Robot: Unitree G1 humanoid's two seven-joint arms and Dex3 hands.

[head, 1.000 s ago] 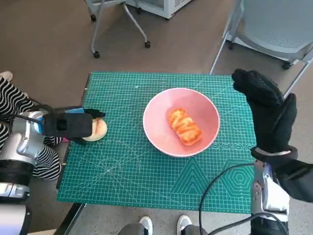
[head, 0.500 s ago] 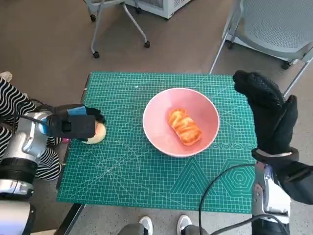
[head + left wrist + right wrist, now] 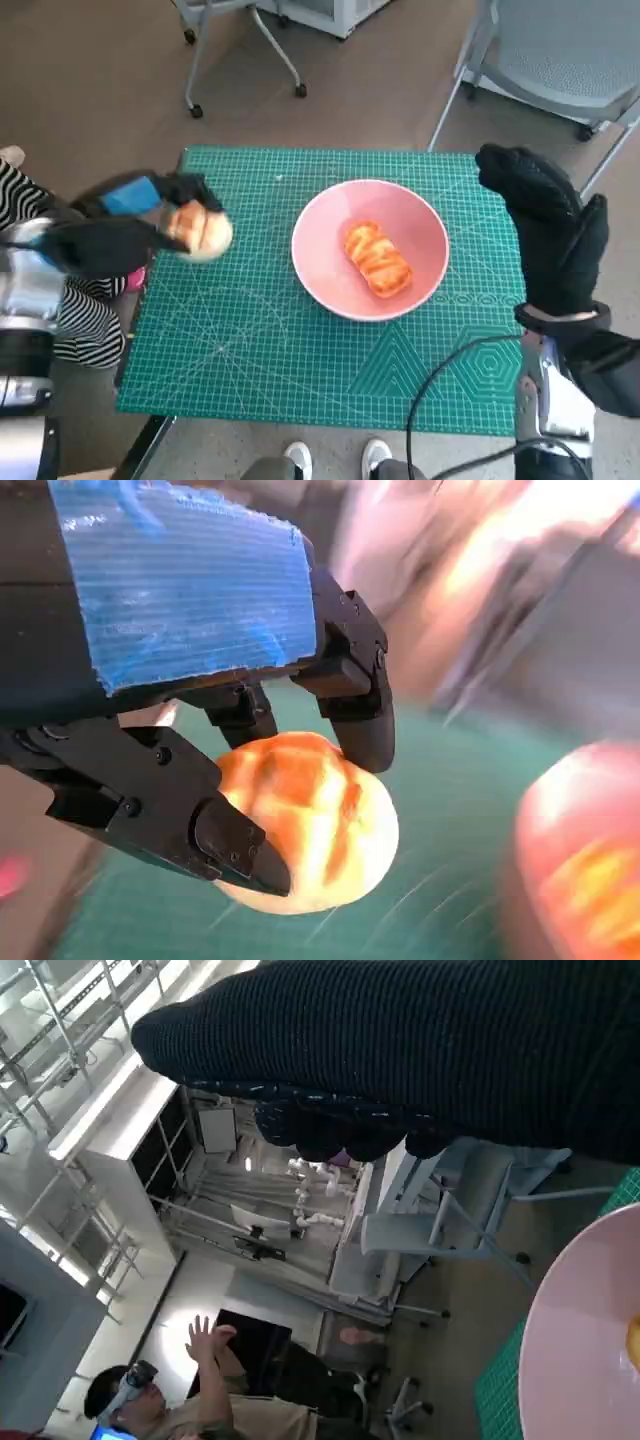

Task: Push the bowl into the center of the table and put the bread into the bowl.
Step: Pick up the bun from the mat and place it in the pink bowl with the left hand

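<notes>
Head view: left hand (image 3: 150,215) grips a round bread roll (image 3: 202,232), lifted off the green cutting mat (image 3: 300,370) near its left edge. Pink bowl (image 3: 370,250) sits about mid-table with a glazed pastry (image 3: 378,258) inside. Step: placing bread. Next move likely carry right over the rim, release. Right hand (image 3: 548,240) raised beside the bowl, fingers loosely extended, holding nothing.

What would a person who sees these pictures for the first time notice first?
Probably the pink bowl near the middle of the green mat, with a glazed orange pastry inside it. Next, the left hand at the mat's left side, which holds a round bread roll in its black fingers. The gloved right hand is raised at the mat's right edge and holds nothing.
</notes>
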